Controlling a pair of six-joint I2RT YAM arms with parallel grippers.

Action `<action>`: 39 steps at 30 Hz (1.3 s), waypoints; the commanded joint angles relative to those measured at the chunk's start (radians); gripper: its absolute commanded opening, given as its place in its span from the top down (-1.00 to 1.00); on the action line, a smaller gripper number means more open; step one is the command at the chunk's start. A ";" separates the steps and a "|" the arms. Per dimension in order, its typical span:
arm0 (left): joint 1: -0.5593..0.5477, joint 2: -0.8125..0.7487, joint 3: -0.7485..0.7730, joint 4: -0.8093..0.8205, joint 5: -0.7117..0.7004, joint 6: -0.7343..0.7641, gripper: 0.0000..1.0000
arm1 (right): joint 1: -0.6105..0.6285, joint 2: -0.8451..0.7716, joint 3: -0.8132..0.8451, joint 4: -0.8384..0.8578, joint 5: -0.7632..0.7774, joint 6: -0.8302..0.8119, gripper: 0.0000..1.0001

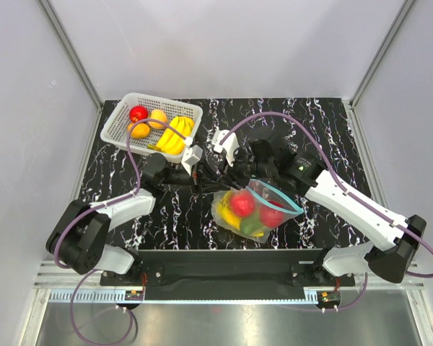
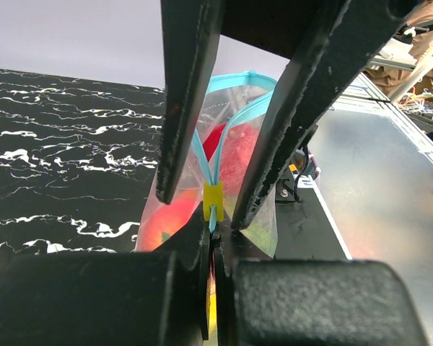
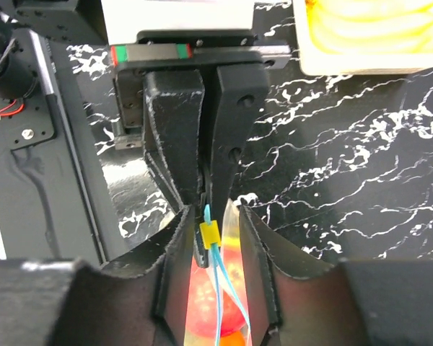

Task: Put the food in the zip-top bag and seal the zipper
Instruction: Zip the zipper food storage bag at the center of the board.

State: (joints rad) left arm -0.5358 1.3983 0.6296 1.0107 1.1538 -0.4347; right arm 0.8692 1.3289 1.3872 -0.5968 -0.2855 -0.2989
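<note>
Sealing step, at its start: the left gripper (image 3: 204, 194) is clenched on the end of the zipper (image 2: 238, 78). The right gripper (image 3: 213, 213) faces it tip to tip, released, a finger either side of the yellow slider (image 3: 209, 234). Next move, likely: the right pinches the slider and draws it away from the left's hold, along the parted strips. Beyond the left gripper's tips the zip-top bag (image 1: 254, 210) hangs crinkled in the air, red apples (image 1: 241, 202) inside; farther off, bananas (image 1: 176, 134) sit in the white basket (image 1: 115, 119).

White shells fitted on left arm (image 1: 123, 205) and right arm (image 1: 353, 205); joints, bases black. Purple cable (image 1: 274, 113) looped along each. Green light (image 1: 301, 170) lit on right arm. Matte black fingers (image 3: 175, 122) scuffed at edges, screw holes drilled; rail (image 3: 200, 50) marked red and green.
</note>
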 commanded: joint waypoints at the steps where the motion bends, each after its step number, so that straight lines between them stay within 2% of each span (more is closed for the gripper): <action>1: -0.004 -0.004 0.007 0.074 0.021 0.017 1.00 | 0.004 0.003 0.042 -0.023 -0.037 -0.013 0.24; 5: -0.004 -0.009 0.005 0.072 0.024 0.019 1.00 | 0.004 -0.017 0.023 -0.032 -0.038 -0.008 0.16; 9: -0.004 -0.007 0.005 0.074 0.029 0.019 1.00 | 0.004 -0.034 0.003 -0.031 -0.043 -0.006 0.18; 10: -0.004 -0.007 0.005 0.077 0.029 0.019 1.00 | 0.005 -0.037 0.001 -0.035 -0.047 -0.008 0.21; 15: -0.004 -0.008 0.002 0.081 0.027 0.017 1.00 | 0.004 -0.030 0.003 -0.049 -0.053 -0.011 0.64; 21: -0.004 -0.013 -0.002 0.086 0.023 0.019 1.00 | 0.005 -0.049 0.004 -0.061 -0.050 -0.009 0.68; 22: -0.004 -0.013 -0.004 0.088 0.024 0.019 1.00 | 0.004 -0.054 0.003 -0.066 -0.049 -0.012 0.77; 24: -0.003 -0.015 -0.005 0.088 0.020 0.021 1.00 | 0.004 -0.057 0.004 -0.075 -0.035 -0.011 0.78; 26: -0.001 -0.016 -0.005 0.088 0.021 0.021 1.00 | 0.005 -0.066 -0.004 -0.075 -0.027 -0.009 0.67; 28: -0.003 -0.016 -0.007 0.097 0.026 0.016 1.00 | 0.004 -0.079 -0.020 -0.067 -0.021 -0.008 0.41; 29: -0.003 -0.015 -0.007 0.100 0.026 0.014 1.00 | 0.004 -0.082 -0.025 -0.057 -0.026 -0.009 0.36; 33: -0.003 -0.016 -0.010 0.108 0.030 0.008 1.00 | 0.004 -0.079 -0.027 -0.052 -0.034 -0.009 0.23; 39: -0.003 -0.015 -0.013 0.126 0.038 -0.004 1.00 | 0.004 -0.054 -0.008 -0.044 -0.049 -0.008 0.22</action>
State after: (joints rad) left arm -0.5400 1.3983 0.6277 1.0492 1.1709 -0.4442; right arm 0.8688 1.2739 1.3598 -0.6594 -0.3149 -0.3065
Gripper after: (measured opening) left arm 0.009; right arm 0.388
